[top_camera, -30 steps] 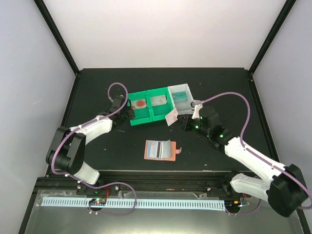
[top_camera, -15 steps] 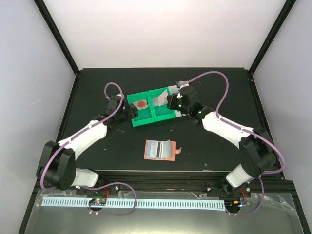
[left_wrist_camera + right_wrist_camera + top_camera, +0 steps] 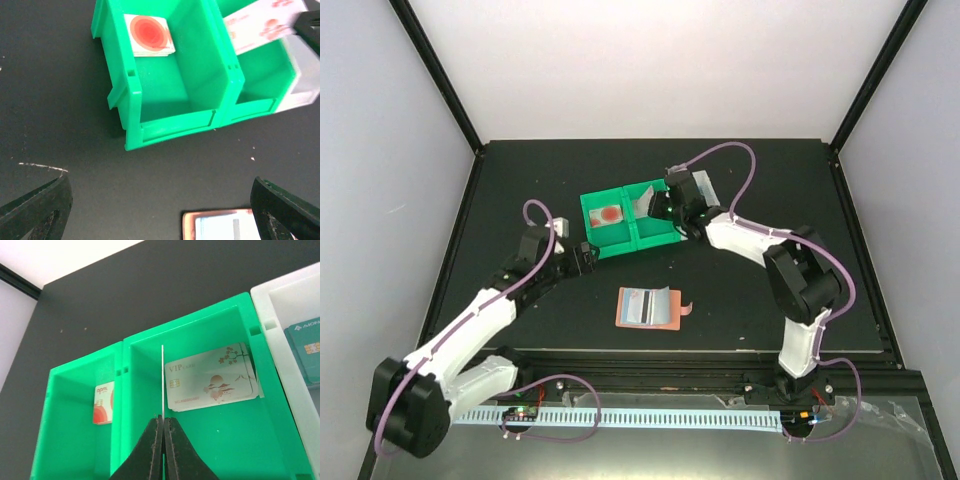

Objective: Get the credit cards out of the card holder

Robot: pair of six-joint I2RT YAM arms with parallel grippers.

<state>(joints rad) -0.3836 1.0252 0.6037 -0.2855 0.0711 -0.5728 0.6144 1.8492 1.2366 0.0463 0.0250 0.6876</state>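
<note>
Right wrist view: pinches a white credit card [image 3: 163, 380] edge-on in the right gripper [image 3: 163, 416], over the middle green tray [image 3: 225, 440]. Shows a second white card [image 3: 212, 377] flat in that tray, a red-mark card [image 3: 103, 402] in the left green tray [image 3: 75, 435], a teal card [image 3: 307, 352] in the white tray [image 3: 280, 305]. Spreads the left gripper [image 3: 160, 195] wide and empty. Finds the card holder [image 3: 648, 307] open on the table [image 3: 520, 180].

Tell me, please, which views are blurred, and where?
Left wrist view: the held card at the top right is smeared; green trays sharp. Right wrist view: crisp, the VIP card has readable print. Top view: even light, no glare.
</note>
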